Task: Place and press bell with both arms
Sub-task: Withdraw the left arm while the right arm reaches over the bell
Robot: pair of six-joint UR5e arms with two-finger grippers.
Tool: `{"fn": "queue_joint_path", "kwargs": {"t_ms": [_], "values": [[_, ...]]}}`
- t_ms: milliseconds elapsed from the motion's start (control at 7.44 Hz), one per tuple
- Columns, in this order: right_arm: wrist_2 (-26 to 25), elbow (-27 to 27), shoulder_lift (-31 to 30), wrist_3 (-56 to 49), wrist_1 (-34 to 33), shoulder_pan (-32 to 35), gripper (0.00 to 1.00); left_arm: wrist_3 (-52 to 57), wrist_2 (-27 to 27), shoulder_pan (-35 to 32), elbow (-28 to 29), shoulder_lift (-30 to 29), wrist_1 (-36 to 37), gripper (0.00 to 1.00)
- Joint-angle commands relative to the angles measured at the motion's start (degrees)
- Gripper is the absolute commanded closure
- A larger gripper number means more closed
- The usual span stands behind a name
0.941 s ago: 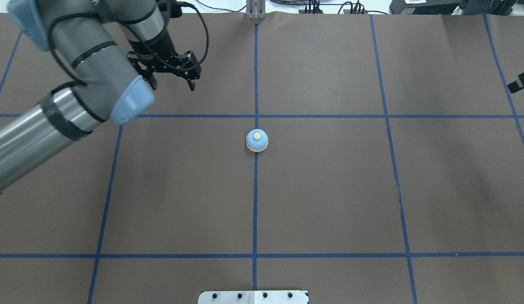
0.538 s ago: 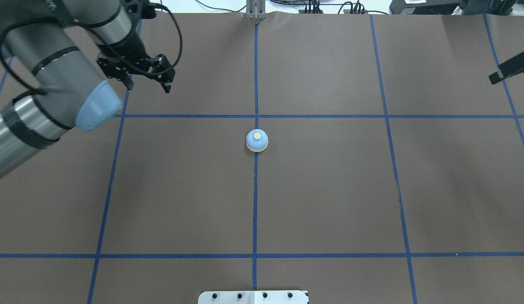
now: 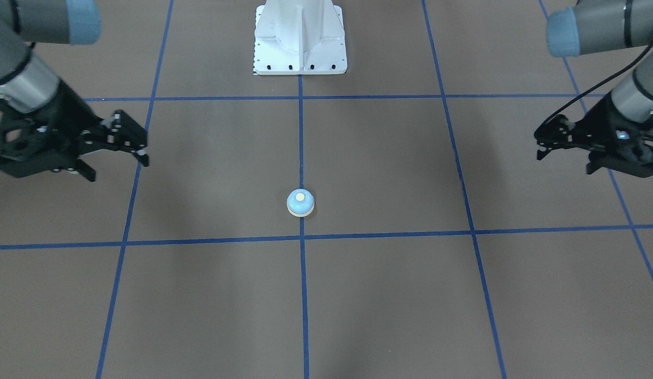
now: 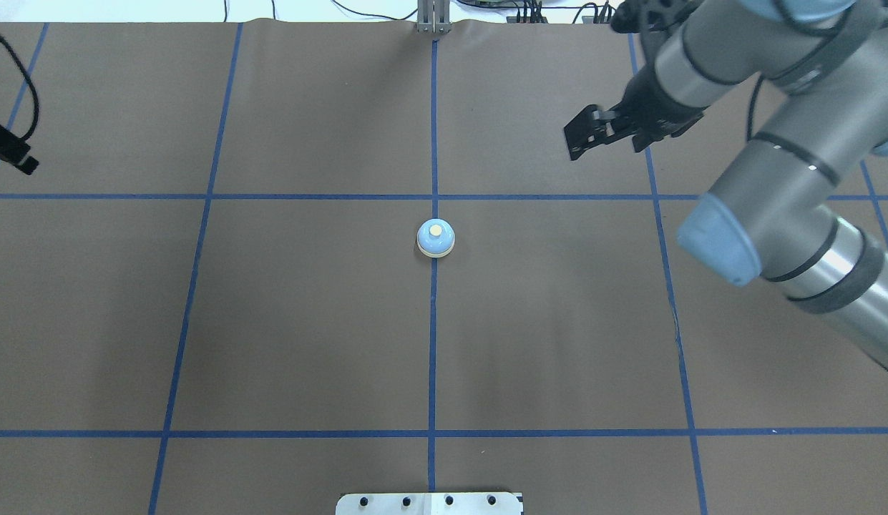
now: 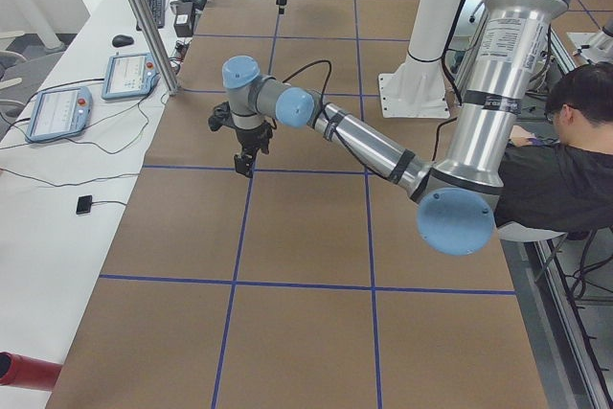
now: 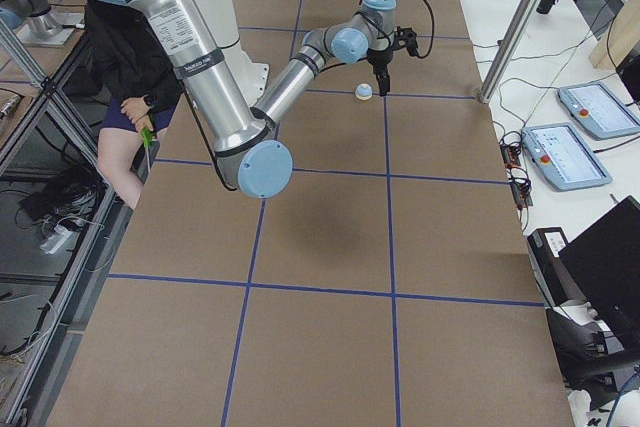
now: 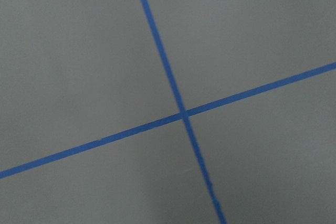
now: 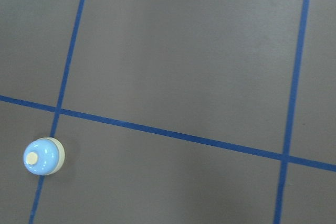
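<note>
While the bell [image 4: 436,238] sits upright on the table [image 4: 308,322], right on the centre tape line [image 4: 433,343] and just on my side of the far cross line, both my hands hang well apart from it. My right gripper [image 3: 117,168] hovers off to one side with its jaws spread and nothing between them. My left gripper [image 3: 564,163] is out at the opposite side, also parted and empty. I judge the bell to be light and rigid, with a smooth curved dome that would let fingers slide upward. If I had to move it, I would pinch low across the cream rim, where the sides are straighter. It is probably light enough to skid on the table under a sideways nudge, so any press should go straight down. Being round, it has no long axis along the table. Its only axis runs vertically, and the cream button [image 4: 435,230] points up, centred on the dome. That button is the spot to push with a fingertip.
</note>
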Motion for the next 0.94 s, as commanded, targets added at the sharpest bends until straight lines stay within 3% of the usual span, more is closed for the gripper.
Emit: {"fn": "queue_joint_path", "kwargs": {"t_ms": [0, 269, 538, 672, 806], "values": [[-4.7, -8.7, 10.5, 7.0, -0.1, -6.9, 0.00, 11.2, -0.3, -7.5, -0.3, 8.2, -0.6, 0.01], [-8.3, -17.6, 17.9, 10.9, -0.2, -10.7, 0.00, 12.2, -0.4, -14.8, -0.7, 16.0, -1.0, 0.00], [-8.5, -27.7, 25.5, 14.3, 0.0, -12.5, 0.01, 14.3, -0.4, -17.2, -4.0, 25.5, -7.0, 0.00], [-10.1, -32.0, 27.1, 13.2, 0.2, -12.8, 0.09, 14.4, -0.4, -17.8, -4.3, 28.1, -9.3, 0.00], [-10.5, -34.4, 27.2, 10.2, 0.2, -12.9, 0.43, 14.4, -0.4, -17.9, -4.6, 28.6, -9.6, 0.00]]}}
